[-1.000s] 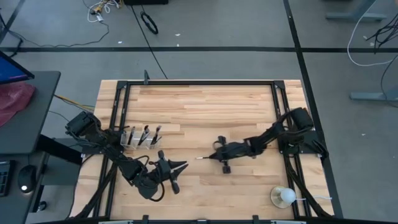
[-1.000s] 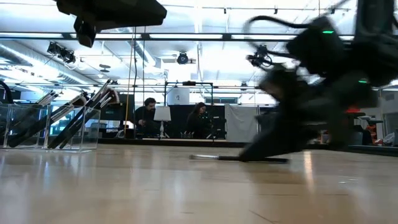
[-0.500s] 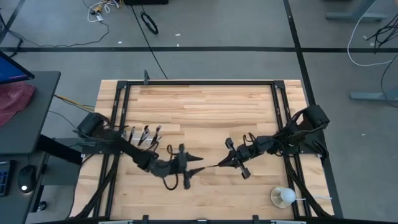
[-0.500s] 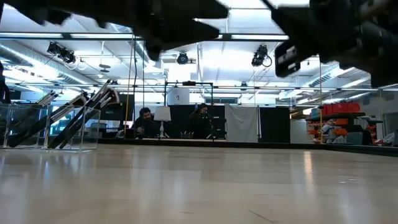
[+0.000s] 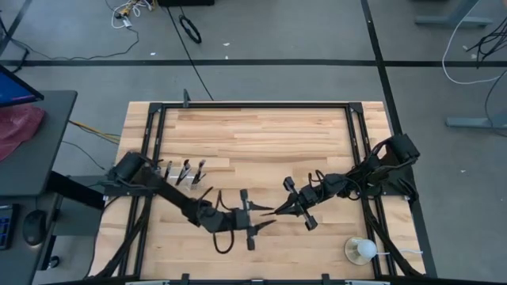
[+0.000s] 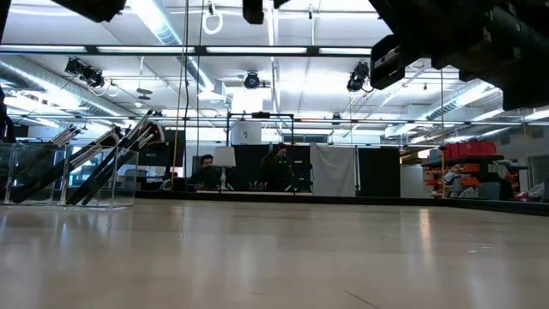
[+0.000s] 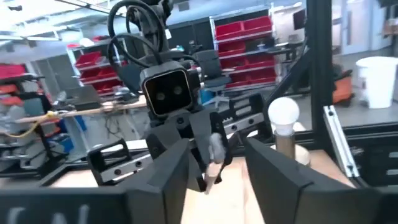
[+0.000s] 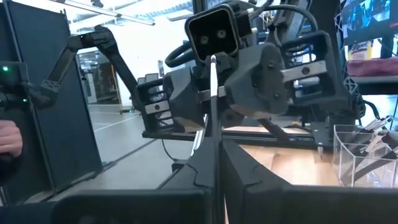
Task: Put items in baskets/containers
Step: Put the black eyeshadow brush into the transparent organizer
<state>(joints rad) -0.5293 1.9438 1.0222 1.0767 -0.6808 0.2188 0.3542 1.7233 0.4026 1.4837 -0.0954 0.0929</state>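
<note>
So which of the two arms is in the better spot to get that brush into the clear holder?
The left, probably. The right gripper holds the brush out toward the open left gripper, which faces it mid-table. The clear holder stands beside the left arm's base, far from the right arm.

We are seeing both grippers meeting tip to tip over the table's [image 5: 269,134] middle, blocking passage there. The clear holder [image 5: 181,176] of brushes [image 6: 111,159] is standing at the left edge, a white ball [image 5: 363,250] near the front right corner. The far half is lying open.
</note>
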